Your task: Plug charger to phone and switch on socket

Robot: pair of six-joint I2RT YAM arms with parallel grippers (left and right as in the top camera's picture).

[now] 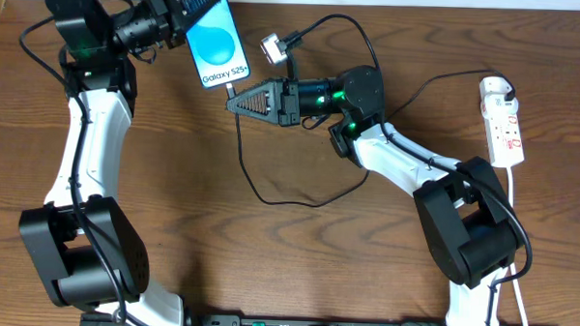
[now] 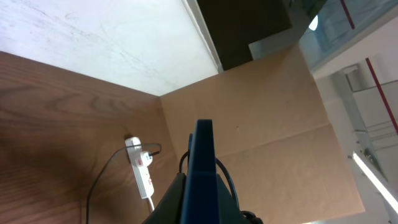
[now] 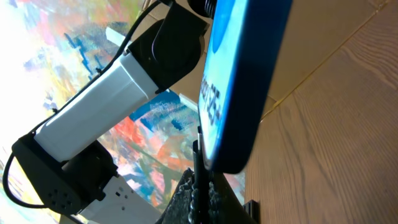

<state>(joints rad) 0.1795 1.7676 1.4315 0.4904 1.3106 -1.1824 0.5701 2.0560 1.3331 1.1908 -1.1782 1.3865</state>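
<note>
The phone (image 1: 217, 44) has a blue screen and is held off the table at the top, with my left gripper (image 1: 205, 3) shut on its upper end. In the left wrist view the phone (image 2: 202, 162) shows edge-on between the two fingers. My right gripper (image 1: 230, 101) is shut on the charger (image 1: 238, 87), a thin black cable, just below the phone's bottom edge. In the right wrist view the charger (image 3: 199, 155) runs up from the fingers to the phone (image 3: 242, 81); whether its tip is in the port I cannot tell. The white socket (image 1: 502, 120) lies at the far right.
The charger's slack (image 1: 270, 193) loops over the table's middle below the right arm. The socket (image 2: 142, 173) also appears in the left wrist view, near a cardboard wall (image 2: 273, 118). A white cord (image 1: 517, 205) runs from the socket toward the front.
</note>
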